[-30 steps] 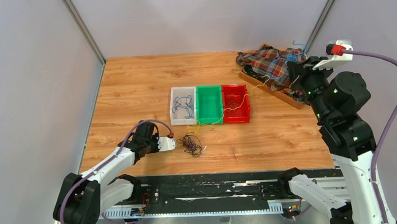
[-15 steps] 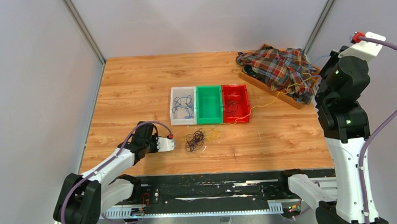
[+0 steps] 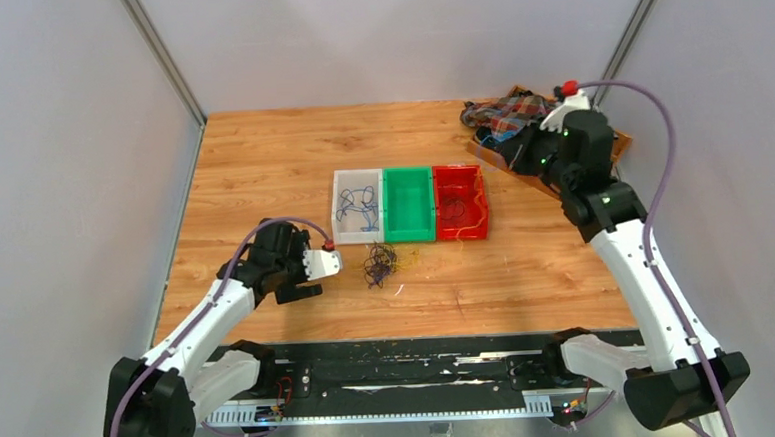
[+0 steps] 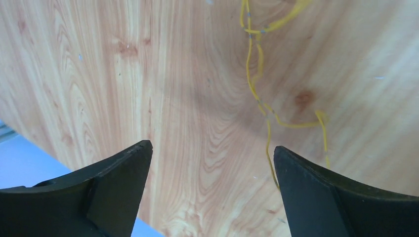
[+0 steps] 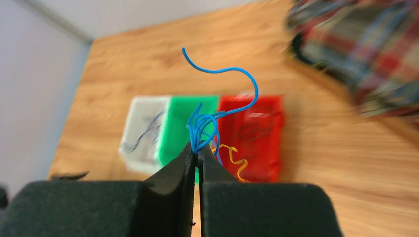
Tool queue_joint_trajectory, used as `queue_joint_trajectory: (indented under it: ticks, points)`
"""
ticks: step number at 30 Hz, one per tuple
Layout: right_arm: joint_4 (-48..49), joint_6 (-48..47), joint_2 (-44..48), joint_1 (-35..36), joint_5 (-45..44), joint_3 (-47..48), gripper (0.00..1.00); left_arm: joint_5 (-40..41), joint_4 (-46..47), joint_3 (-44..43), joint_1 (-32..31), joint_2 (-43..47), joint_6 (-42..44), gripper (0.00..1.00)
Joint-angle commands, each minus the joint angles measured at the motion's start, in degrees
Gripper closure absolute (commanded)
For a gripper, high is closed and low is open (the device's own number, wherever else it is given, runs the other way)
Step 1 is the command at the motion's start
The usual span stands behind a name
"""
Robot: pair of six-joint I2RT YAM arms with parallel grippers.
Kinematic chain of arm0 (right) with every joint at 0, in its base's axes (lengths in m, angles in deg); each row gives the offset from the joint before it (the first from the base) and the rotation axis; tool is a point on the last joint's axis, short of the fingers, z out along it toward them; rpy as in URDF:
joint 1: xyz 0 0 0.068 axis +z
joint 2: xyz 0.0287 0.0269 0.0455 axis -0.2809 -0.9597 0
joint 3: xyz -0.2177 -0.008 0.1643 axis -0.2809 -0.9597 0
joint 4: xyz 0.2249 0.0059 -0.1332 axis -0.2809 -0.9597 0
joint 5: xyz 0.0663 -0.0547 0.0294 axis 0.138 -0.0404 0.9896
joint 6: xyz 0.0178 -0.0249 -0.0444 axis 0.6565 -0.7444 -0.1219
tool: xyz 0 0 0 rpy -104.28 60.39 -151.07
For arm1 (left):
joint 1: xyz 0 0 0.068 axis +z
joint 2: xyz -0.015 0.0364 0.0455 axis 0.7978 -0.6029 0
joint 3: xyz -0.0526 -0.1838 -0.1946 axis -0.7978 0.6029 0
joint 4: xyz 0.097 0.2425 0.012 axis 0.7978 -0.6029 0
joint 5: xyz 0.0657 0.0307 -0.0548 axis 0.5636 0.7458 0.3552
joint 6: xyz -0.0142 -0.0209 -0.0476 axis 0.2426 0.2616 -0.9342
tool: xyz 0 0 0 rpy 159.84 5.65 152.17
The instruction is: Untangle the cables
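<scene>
On the wooden table (image 3: 261, 165), sorting looks partly done: the white bin (image 3: 337, 209) holds blue wires and the red bin (image 3: 461, 234) dark ones. A tangled clump of cables (image 3: 379, 264) remains just before the bins, beside the left gripper (image 4: 212, 148), whose jaws are wide and empty. The right gripper (image 5: 197, 148) pinches a few blue wires (image 5: 207, 121).

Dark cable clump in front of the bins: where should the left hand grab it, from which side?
Probably the dense middle of the clump, coming down from its left: it lies low and loose on the table, and the open left hand is on that side. Yellow strands trail off its right.
</scene>
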Motion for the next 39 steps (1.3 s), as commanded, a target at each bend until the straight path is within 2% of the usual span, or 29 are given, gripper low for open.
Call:
queue_joint_trajectory:
  ticks: [1, 5, 10, 16, 19, 21, 24, 26, 34, 39]
  points:
    - [6.91, 8.56, 4.79, 6.77, 10.9, -4.49, 0.99, -13.26, -20.4, -9.48, 0.14, 3.02, -5.11, 0.02]
    - [11.75, 14.41, 7.11, 10.0, 13.85, -7.28, 0.99, -21.0, -27.13, -20.39, 0.1, 3.93, -9.27, 0.02]
    - [20.4, 21.88, 7.27, 14.46, 17.44, -8.06, 0.99, -32.0, -27.7, -33.87, 0.09, 3.27, -18.63, 0.02]
    - [29.95, 27.18, 3.76, 21.83, 20.68, -5.98, 0.99, -44.6, -19.05, -40.83, 0.08, 2.55, -32.93, 0.02]
    - [34.73, 29.15, 2.01, 25.46, 21.2, -4.55, 0.99, -47.88, -13.47, -40.04, 0.11, 3.27, -38.87, 0.02]
    - [38.75, 30.65, 0.77, 28.39, 20.9, -3.38, 0.99, -49.26, -6.49, -37.23, 0.07, 4.92, -45.31, 0.02]
    - [43.55, 32.15, -1.79, 32.18, 20.61, -1.19, 0.99, -49.32, 13.07, -30.26, 0.13, 8.79, -58.91, 0.02]
    - [46.39, 32.85, -3.81, 34.39, 20.47, 0.49, 0.99, -49.75, 21.18, -27.78, -0.2, 9.45, -65.69, 0.02]
    - [54.61, 35.69, -12.68, 39.52, 21.48, 7.16, 1.0, -50.56, 31.77, -27.1, -1.41, 6.98, -80.93, 0.02]
    - [55.62, 35.07, -14.49, 40.81, 20.99, 7.82, 0.99, -57.61, 35.15, -25.59, -1.69, 6.54, -85.51, 0.12]
